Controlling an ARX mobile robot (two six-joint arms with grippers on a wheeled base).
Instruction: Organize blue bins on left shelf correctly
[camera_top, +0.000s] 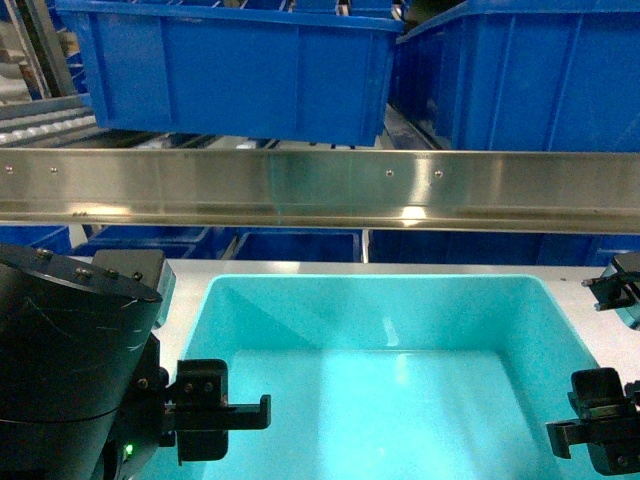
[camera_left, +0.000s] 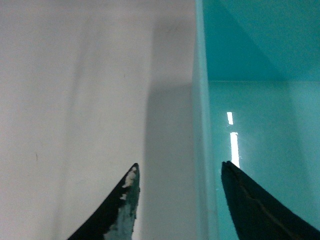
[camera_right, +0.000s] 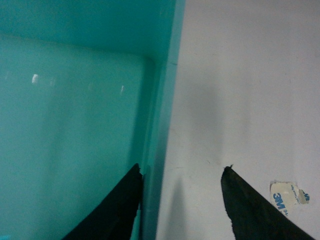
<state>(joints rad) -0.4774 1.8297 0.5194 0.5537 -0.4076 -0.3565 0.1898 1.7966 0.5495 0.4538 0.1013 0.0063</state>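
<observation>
A light turquoise blue bin (camera_top: 300, 310) stands empty on a white table, just below and in front of the left shelf's steel front rail (camera_top: 320, 190). My left gripper (camera_top: 235, 412) is open at the bin's left wall. In the left wrist view the left gripper (camera_left: 180, 170) straddles that wall (camera_left: 202, 125), one finger over the table and one inside the bin. My right gripper (camera_top: 590, 432) is open at the right wall. In the right wrist view the right gripper (camera_right: 182, 170) has its inner finger against the bin's wall (camera_right: 155, 125) and the other over the table.
Two large dark blue ribbed bins (camera_top: 230, 65) (camera_top: 520, 70) sit on the shelf above the rail. More dark blue bins (camera_top: 300, 245) show below it. Roller tracks (camera_top: 40, 120) run at the upper left. A scrap of 3M tape (camera_right: 287, 195) lies on the white table (camera_top: 190, 275).
</observation>
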